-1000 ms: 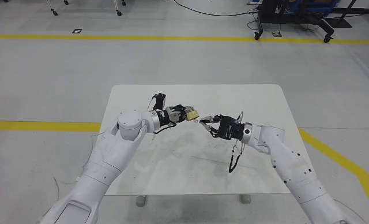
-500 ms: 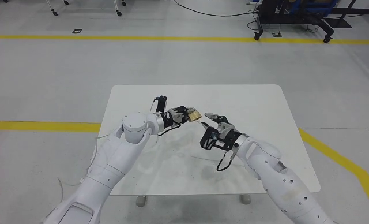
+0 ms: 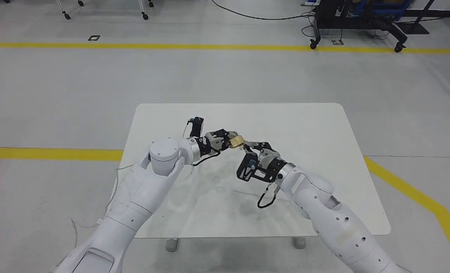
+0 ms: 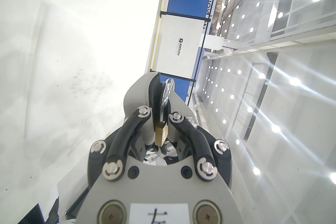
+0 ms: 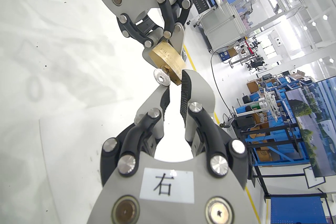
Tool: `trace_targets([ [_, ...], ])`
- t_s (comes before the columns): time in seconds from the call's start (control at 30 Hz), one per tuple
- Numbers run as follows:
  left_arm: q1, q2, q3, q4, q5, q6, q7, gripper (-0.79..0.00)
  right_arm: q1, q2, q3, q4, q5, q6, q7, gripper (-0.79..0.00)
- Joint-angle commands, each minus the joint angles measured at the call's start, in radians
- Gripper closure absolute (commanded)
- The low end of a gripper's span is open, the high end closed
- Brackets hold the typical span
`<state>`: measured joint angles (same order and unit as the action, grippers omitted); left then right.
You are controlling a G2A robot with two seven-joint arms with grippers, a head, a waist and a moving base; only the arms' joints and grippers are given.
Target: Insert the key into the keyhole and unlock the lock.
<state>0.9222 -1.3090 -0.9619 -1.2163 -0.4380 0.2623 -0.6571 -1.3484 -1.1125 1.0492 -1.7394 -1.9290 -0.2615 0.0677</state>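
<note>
Over the middle of the white table (image 3: 316, 125), a brass padlock (image 5: 167, 60) meets its key (image 5: 161, 77). We see only the key's round silver head. Its blade is hidden at the keyhole (image 5: 166, 69) in the lock's end face, and the padlock's upper end is buried between the fingers of the left gripper (image 5: 163, 40). From above the key is too small to pick out. We cannot tell whether the near finger of the right gripper (image 5: 174, 87) touches the key head or merely sits beside it. A second ago the right arm came in from the side, its gripper a short gap off the padlock. Since then the arm has swung round toward the table's near edge, and the gripper has closed right up to the lock. The left gripper and padlock have barely shifted. The left gripper is clamped on the padlock, holding it in the air. The right gripper's fingers stand a narrow gap apart, with one ribbed pad against the padlock's lower corner. In its own wrist view, the gap between the pads is bare.
</note>
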Motion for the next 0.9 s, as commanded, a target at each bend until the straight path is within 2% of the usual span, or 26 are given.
trace_targets([
  [0.0, 0.0, -0.001, 0.002, -0.001, 0.002, 0.001, 0.0, 0.0, 0.002, -0.002, -0.002, 0.0, 0.004, 0.002, 0.003, 0.0],
  [0.3, 0.004, -0.005, -0.003, 0.0, -0.006, -0.002, 0.01, 0.0, 0.006, -0.012, -0.009, 0.007, 0.022, 0.015, 0.015, -0.006],
  [0.37, 0.007, -0.006, -0.01, 0.0, -0.014, -0.002, 0.026, 0.0, -0.005, -0.012, -0.004, -0.005, 0.009, 0.031, 0.012, -0.203],
  [0.4, 0.008, -0.006, -0.013, -0.001, -0.018, -0.001, 0.034, 0.0, -0.013, -0.011, -0.002, -0.013, 0.001, 0.038, 0.011, -0.252],
  [0.43, 0.01, -0.006, -0.016, -0.002, -0.021, 0.0, 0.04, 0.0, -0.022, -0.01, 0.002, -0.022, -0.006, 0.045, 0.009, -0.262],
  [0.67, 0.017, -0.008, -0.024, -0.009, -0.027, 0.007, 0.055, 0.0, -0.066, -0.006, 0.016, -0.077, -0.041, 0.037, -0.002, -0.246],
  [0.87, 0.019, -0.009, -0.027, -0.01, -0.028, 0.006, 0.048, 0.0, -0.04, -0.017, -0.019, -0.053, -0.041, 0.024, 0.007, -0.24],
])
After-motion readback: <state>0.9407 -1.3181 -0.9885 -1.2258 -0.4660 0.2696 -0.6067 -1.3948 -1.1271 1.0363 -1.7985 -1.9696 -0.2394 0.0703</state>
